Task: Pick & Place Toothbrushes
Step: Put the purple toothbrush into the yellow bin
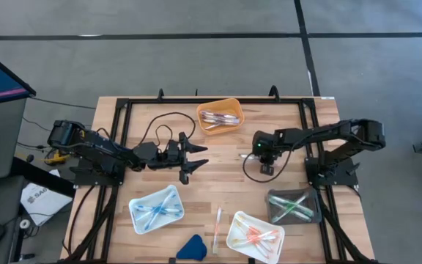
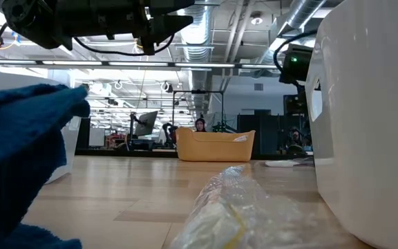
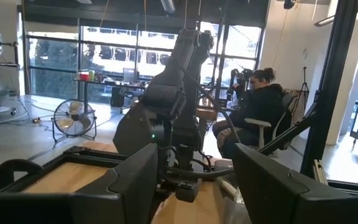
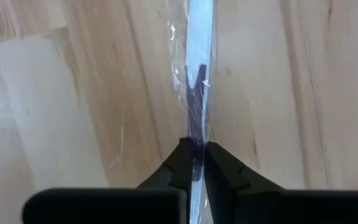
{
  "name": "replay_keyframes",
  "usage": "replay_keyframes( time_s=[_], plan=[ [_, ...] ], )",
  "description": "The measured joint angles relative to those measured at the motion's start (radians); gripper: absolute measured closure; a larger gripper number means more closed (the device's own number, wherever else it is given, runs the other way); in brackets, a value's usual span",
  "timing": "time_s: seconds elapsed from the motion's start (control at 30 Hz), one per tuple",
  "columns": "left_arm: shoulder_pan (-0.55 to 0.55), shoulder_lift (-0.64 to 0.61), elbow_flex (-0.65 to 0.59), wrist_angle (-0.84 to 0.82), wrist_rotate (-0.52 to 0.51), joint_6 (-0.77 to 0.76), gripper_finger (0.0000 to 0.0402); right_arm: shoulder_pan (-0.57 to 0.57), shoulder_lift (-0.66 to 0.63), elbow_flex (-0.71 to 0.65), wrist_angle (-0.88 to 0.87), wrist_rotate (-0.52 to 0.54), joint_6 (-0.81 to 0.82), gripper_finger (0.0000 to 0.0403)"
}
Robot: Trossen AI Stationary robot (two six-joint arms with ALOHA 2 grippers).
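Note:
On the wooden table lies a toothbrush (image 4: 197, 74) in a clear wrapper, white with a dark part. My right gripper (image 4: 194, 163) points down and is shut on it, right of the table's middle (image 1: 257, 152). My left gripper (image 1: 190, 158) hovers open and level, left of the middle, holding nothing. More toothbrushes lie in an orange tray (image 1: 220, 116), a pale blue tray (image 1: 156, 209), a white tray (image 1: 255, 236) and a dark tray (image 1: 293, 205). Another wrapped toothbrush (image 1: 217, 220) lies loose near the front. My right gripper pinches the wrapped toothbrush between its two fingertips (image 4: 180, 163), which press on its two long sides (image 4: 196, 140) across its length. The fingers come from above, pointing down. The toothbrush lies flat on the table and runs out from between the fingers.
A dark-blue cloth (image 1: 191, 248) sits at the front edge, between the pale blue and white trays. A black frame (image 1: 123, 110) runs round the table. Bare wood lies between the two grippers. A person (image 3: 260, 106) sits beyond the table.

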Motion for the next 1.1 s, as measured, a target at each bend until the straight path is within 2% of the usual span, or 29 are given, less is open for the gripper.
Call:
replay_keyframes(
  time_s=[0.13, 0.27, 0.57, 0.77, 0.9, 1.1],
  plan=[
    [0.000, 0.000, 0.000, -0.003, 0.000, -0.004, 0.0198, 0.003, -0.002, 0.014, 0.011, 0.001, 0.034, 0.0387],
    [0.000, 0.000, 0.000, -0.008, -0.002, -0.007, 0.0198, 0.003, -0.008, 0.074, -0.063, 0.012, 0.038, 0.0399],
    [0.000, 0.000, 0.000, -0.028, -0.002, -0.008, 0.0198, 0.003, -0.011, 0.314, -0.211, 0.034, -0.057, 0.0401],
    [0.000, 0.000, 0.000, -0.039, -0.002, -0.008, 0.0198, -0.016, 0.007, 0.517, -0.248, 0.108, -0.177, 0.0402],
    [0.000, 0.000, 0.000, -0.038, -0.002, -0.008, 0.0198, -0.048, 0.100, 0.684, -0.290, 0.109, -0.249, 0.0402],
    [0.000, 0.000, 0.000, -0.050, -0.002, -0.008, 0.0198, -0.104, 0.335, 0.964, -0.408, 0.108, -0.362, 0.0402]
  ],
)
